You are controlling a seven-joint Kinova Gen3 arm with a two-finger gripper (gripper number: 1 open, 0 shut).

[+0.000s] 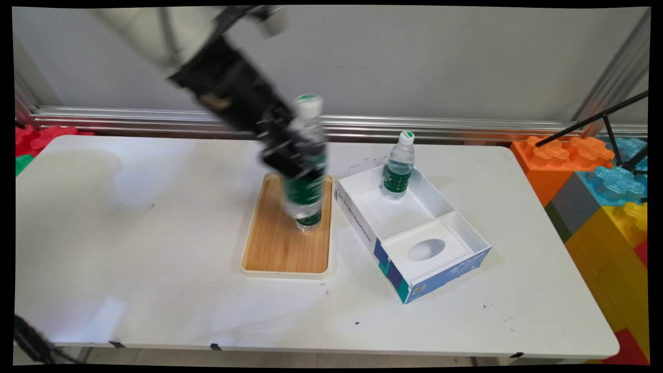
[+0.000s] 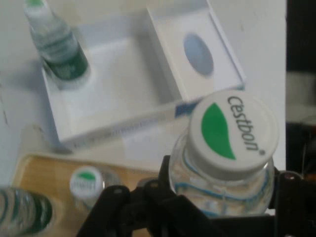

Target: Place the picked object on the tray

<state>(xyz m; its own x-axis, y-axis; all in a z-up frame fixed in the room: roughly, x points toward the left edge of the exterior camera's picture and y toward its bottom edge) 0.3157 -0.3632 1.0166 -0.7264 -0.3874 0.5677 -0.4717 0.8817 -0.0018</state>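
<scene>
The gripper is closed around a water bottle with a green label and a white cap, holding it upright, slightly tilted, over the far part of a wooden tray. The hand view shows two more bottles on the tray. Just to the right lies an open white box with blue sides and an oval hole in its insert. Another bottle stands in the box's far compartment. Coloured blocks sit beyond the white table.

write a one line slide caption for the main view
End effector shut on a water bottle above the wooden tray, beside an open white box holding a second bottle.
</scene>
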